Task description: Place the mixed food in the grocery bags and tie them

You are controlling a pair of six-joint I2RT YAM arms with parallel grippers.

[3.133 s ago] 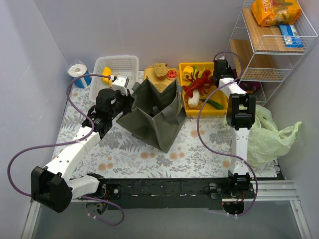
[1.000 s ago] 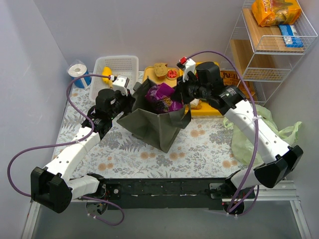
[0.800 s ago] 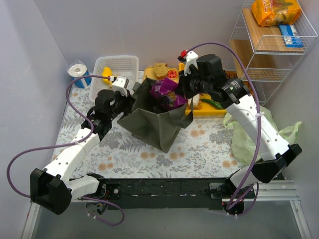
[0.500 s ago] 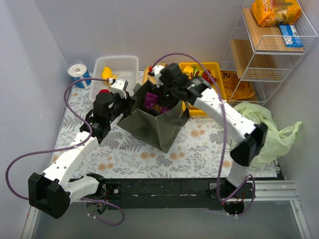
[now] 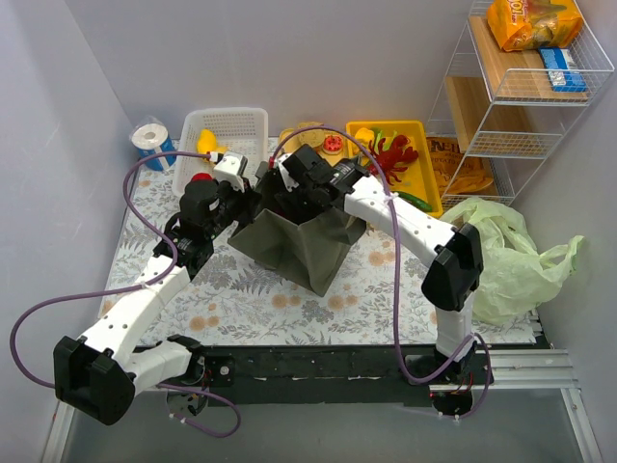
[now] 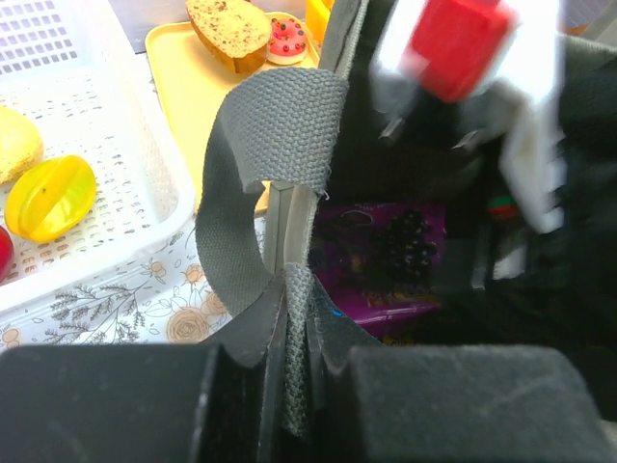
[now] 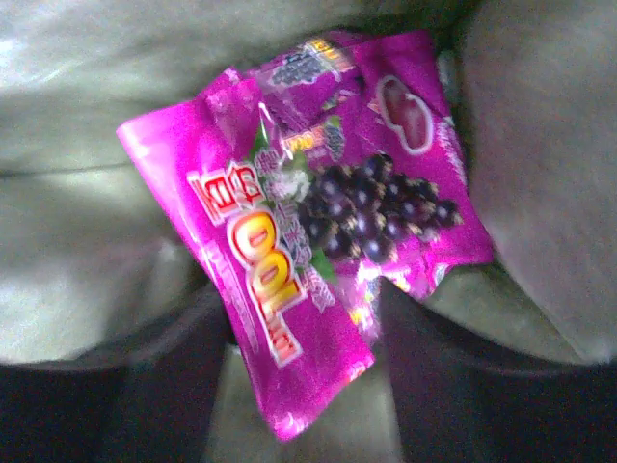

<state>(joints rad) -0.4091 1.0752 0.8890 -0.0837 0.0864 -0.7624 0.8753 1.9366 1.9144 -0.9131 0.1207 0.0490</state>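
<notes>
The dark olive tote (image 5: 307, 246) stands open mid-table. My left gripper (image 5: 243, 198) is shut on its left rim; woven fabric (image 6: 294, 328) is pinched between the jaws. My right gripper (image 5: 287, 198) reaches down into the tote and is open. A purple grape snack packet (image 7: 318, 231) lies on the tote's floor, its lower end between the spread fingers (image 7: 164, 376) and apparently loose. The packet (image 6: 386, 251) also shows past the rim. A red lobster (image 5: 390, 154) lies in a yellow tray (image 5: 421, 145), a bread bun (image 6: 227, 24) on another. The pale-green bag (image 5: 506, 256) lies crumpled at the right.
A white slatted basket (image 5: 227, 135) at the back left holds a yellow piece (image 6: 48, 198). A paper roll (image 5: 149, 140) stands beside it. A wire shelf (image 5: 521, 87) with orange snack packets fills the back right corner. Walls close in on both sides.
My right arm swung left from the wire shelf with the purple packet, lowered it into the tote and opened its jaws. The left gripper kept its hold on the rim.
</notes>
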